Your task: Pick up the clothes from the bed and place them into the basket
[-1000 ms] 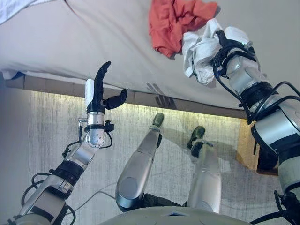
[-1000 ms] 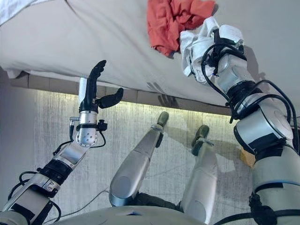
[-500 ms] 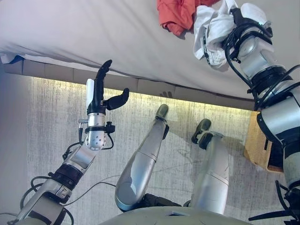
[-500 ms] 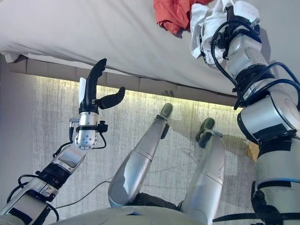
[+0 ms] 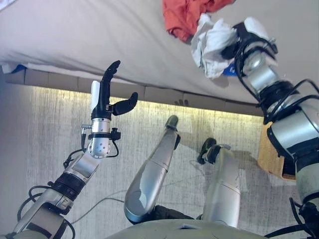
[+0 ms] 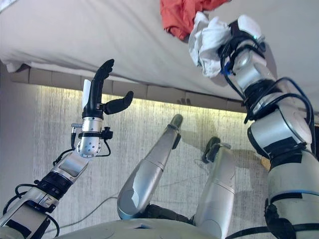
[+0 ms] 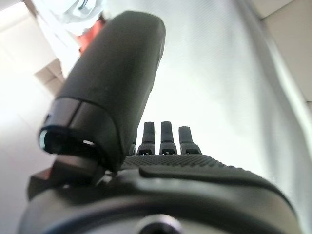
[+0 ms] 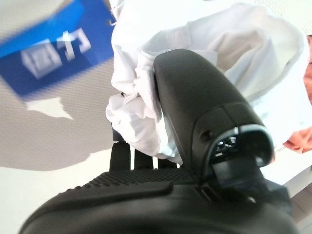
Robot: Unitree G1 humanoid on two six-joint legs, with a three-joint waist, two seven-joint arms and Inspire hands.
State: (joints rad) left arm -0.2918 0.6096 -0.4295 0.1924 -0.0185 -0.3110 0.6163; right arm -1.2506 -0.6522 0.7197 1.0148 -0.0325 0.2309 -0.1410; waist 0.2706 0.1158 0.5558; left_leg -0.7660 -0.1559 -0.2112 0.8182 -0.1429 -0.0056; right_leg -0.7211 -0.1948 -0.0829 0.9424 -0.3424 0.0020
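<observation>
silver-grey arms, dark left hand (image 5: pixel 105 95), white cover on the back of the hand

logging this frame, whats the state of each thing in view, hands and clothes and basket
left hand: open, empty, raised by the bed edge
right hand: shut on the white garment
white garment: bunched in the right hand, above the bed
red garment: crumpled, lying on the bed
bed: grey sheet, red garment on it
basket: on the floor by the right arm, mostly hidden, contents not visible
</observation>
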